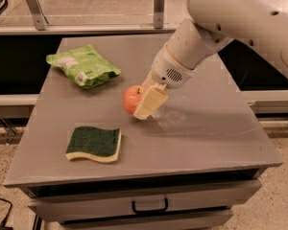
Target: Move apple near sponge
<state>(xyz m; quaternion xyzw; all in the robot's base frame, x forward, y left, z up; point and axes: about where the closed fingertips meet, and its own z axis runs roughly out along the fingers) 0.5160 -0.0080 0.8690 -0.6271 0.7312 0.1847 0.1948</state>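
Note:
The red-orange apple (131,98) is held in my gripper (143,101) over the middle of the grey table (206,138). The gripper's pale fingers (150,102) are shut on the apple, covering its right side. The white arm reaches in from the upper right. The sponge (94,143), dark green on top with a pale yellow base, lies flat near the table's front left, a short way below and left of the apple.
A crinkled light-green snack bag (82,66) lies at the back left of the table. A drawer with a dark handle (149,206) sits under the front edge. Metal rail posts (158,6) stand behind the table.

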